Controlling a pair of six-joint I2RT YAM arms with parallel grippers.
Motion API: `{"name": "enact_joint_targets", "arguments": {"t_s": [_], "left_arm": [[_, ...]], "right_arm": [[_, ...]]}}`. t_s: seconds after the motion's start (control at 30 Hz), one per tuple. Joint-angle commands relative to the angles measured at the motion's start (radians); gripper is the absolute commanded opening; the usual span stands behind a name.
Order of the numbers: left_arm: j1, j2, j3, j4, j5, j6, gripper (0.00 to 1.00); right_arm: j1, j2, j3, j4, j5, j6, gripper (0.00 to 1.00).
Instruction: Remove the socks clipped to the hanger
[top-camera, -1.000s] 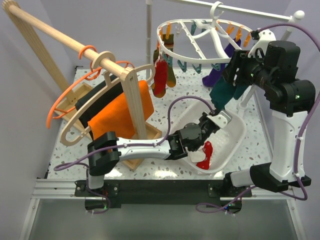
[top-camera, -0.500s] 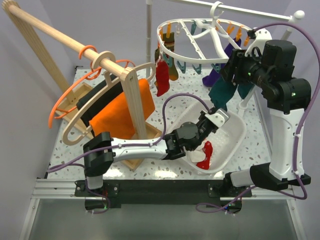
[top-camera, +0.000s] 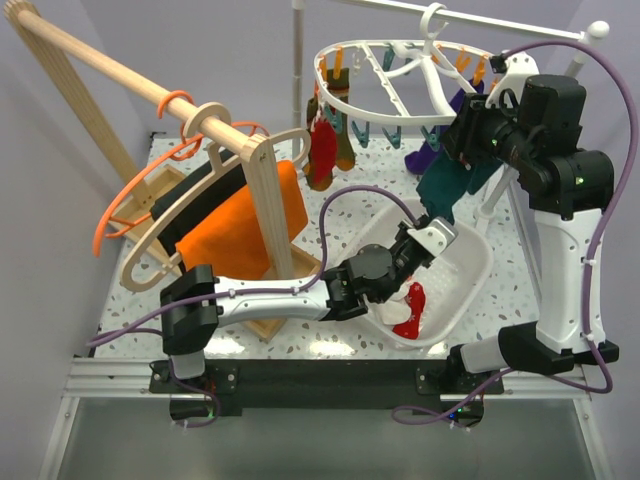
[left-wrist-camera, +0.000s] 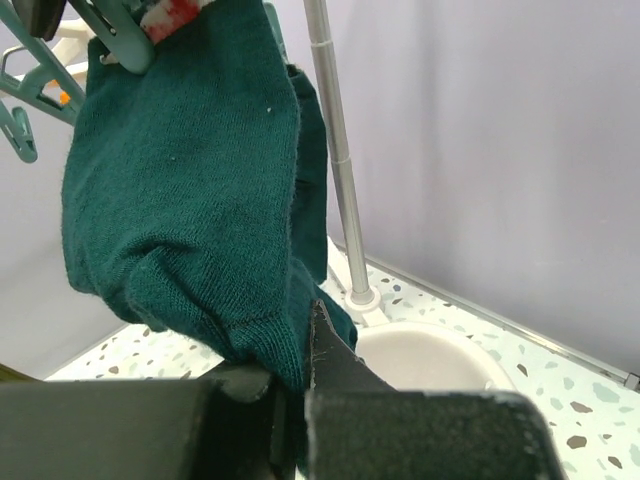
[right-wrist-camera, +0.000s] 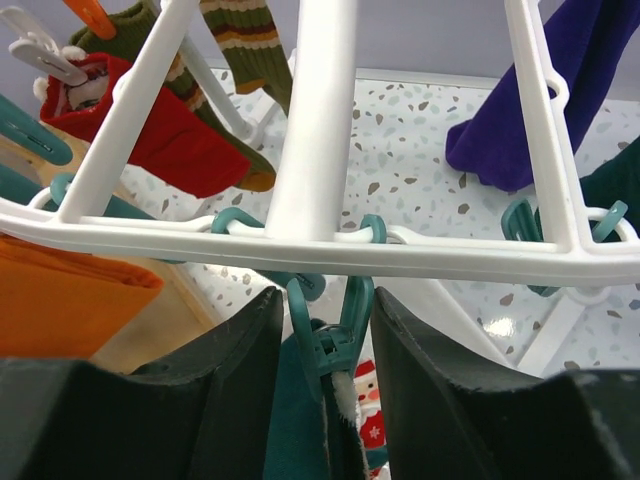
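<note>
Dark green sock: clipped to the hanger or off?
Clipped: teal clip holds dark green sock under hanger; left gripper shut on its lower end.

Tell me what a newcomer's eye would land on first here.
The dark green sock hangs from the white hanger at back right, its lower end pinched in the left gripper. Above, the right gripper straddles a teal clip under the frame. A red sock lies in the white basin below.
</note>
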Motion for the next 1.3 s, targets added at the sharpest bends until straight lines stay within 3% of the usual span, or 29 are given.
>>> {"name": "enact_joint_targets", "arguments": {"t_s": [0.0,0.2,0.5,1.27], "left_arm": [[-0.006,-0.056,-0.002,0.026,0.013,-0.019,0.0],[-0.006,-0.06,-0.004,0.013,0.011,-0.027,0.0],[-0.006,-0.086,-0.019,0.005,0.019,-0.025,0.0],[-0.006,-0.169,-0.119,-0.07,0.063,-0.134,0.0]], "right_arm": [[0.002,-0.011,0.0,0.043,0.001,-0.015,0.41],[0.003,-0.006,-0.002,0.042,-0.002,-0.017,0.29],[0.003,0.001,0.004,0.039,0.004,-0.012,0.0],[0.002,-0.04,-0.062,0.097,0.02,0.06,0.0]]}}
